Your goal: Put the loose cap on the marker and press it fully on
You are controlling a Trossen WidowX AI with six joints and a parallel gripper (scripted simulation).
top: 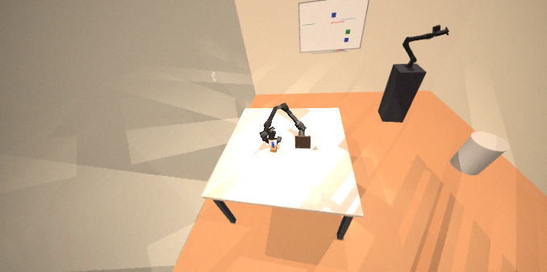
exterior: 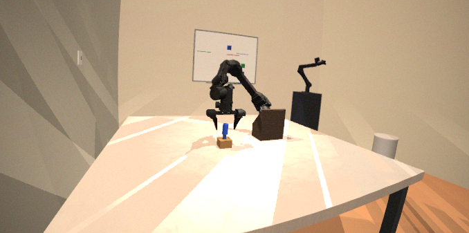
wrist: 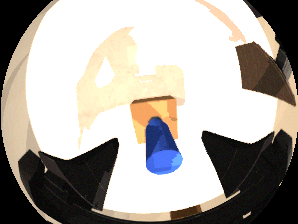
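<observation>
So the cap (exterior: 225,129) sits on the marker, standing straight up out of the block (exterior: 224,142) on the table (exterior: 242,190). The fingers (exterior: 215,121) are spread wide and holding nothing, one on each side of the cap top with clear gaps both ways. The wrist view shows the same: cap dead centre between the two dark tips, not touching either. Since the marker's long axis is vertical, I'd say the way out is straight up, no sideways drift, or a tip could clip the cap.
</observation>
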